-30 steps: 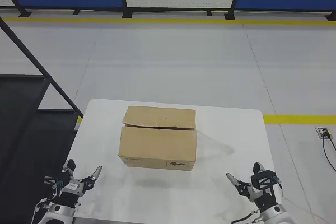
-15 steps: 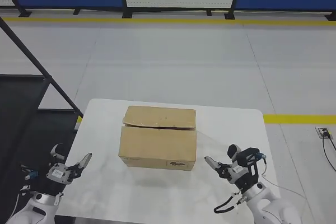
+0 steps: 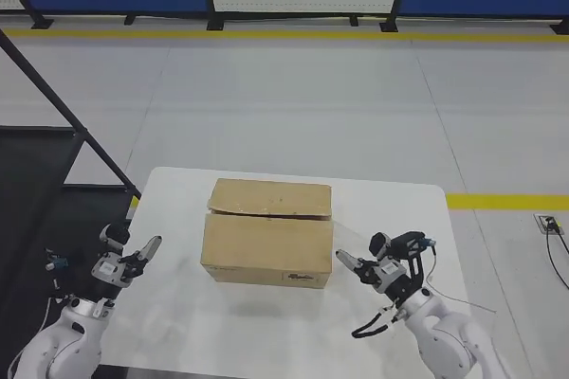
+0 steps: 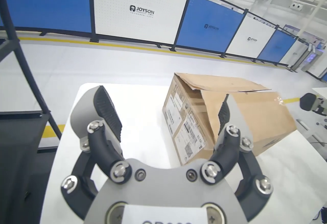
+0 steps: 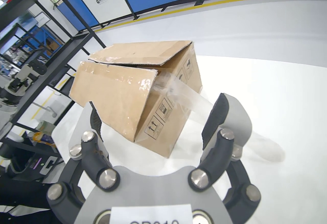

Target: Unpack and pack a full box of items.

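1. Since the earlier frames, the right arm has advanced from the near edge of the table toward the box. The left arm has mainly risen, staying at the table's left edge. The box has kept its place.
2. Left gripper: the fingers are spread wide and hold nothing. It hangs over the table's left edge, with the ribbed pads facing each other across bare tabletop.
3. Seen from the left gripper, the box lies ahead of the fingertips and well apart from them. Its labelled end wall is turned toward the fingers.
4. Right gripper: the fingers are likewise spread wide, with nothing gripped. The fingertips point at the box's near right corner, close to it but not touching.
5. Seen from the right gripper, the box stands just beyond the fingertips on the white tabletop. Its corner falls in line with the gap between the two pads.
6. Box: brown cardboard, standing upright at the middle of the table. The top flaps are folded down but not flat, and a gap runs along the seam between them.
7. A strip of clear tape trails from the box's top edge down toward the table, ending near one right finger.
8. Surroundings: a black rack stands beside the table beyond the left fingers.
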